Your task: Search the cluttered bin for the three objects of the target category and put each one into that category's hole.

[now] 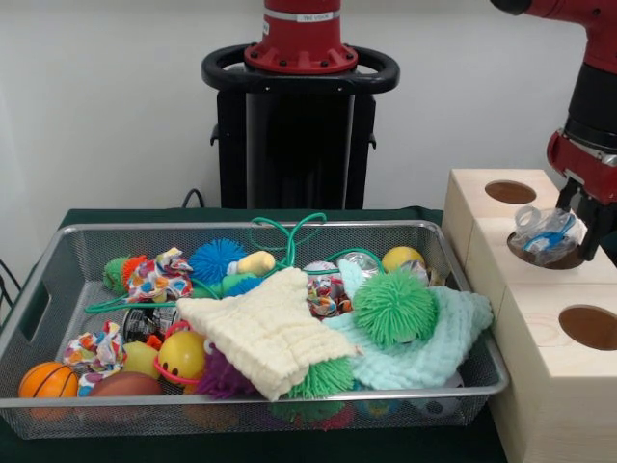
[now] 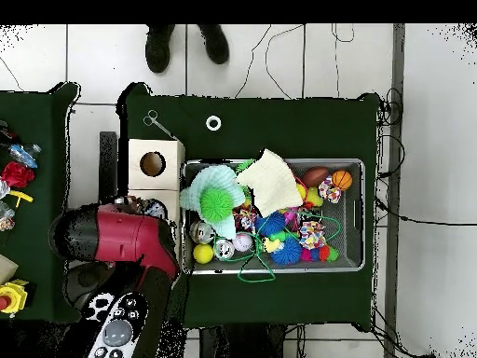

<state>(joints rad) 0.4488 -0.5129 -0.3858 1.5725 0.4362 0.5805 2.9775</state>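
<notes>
The red and black gripper [image 1: 569, 220] hangs over the middle round hole [image 1: 545, 253] of the pale wooden box [image 1: 540, 357]. It pinches a crinkly clear plastic bundle with blue bits [image 1: 545, 231], and the bundle sits right at the mouth of the hole. In the overhead view the big red arm covers this spot, so only the front view helps here.

The job now looks like dropping the bundle in. To do it well, the bundle should hang over the middle of the hole, not over the rim. Crinkly plastic is light and may stick to a finger, so opening up wide and then lifting straight up seems best.

From the gripper, the big silvery wire mesh bin [image 1: 39, 299] lies toward eight o'clock in the front view. It is full of toys. A fuzzy green spiky ball [image 1: 393, 307] sits on a mint green cloth [image 1: 439, 347], and a cream knitted cloth [image 1: 265, 333] lies toward nine o'clock from that ball. A small orange basketball [image 1: 47, 380] rests in the near left corner
</notes>
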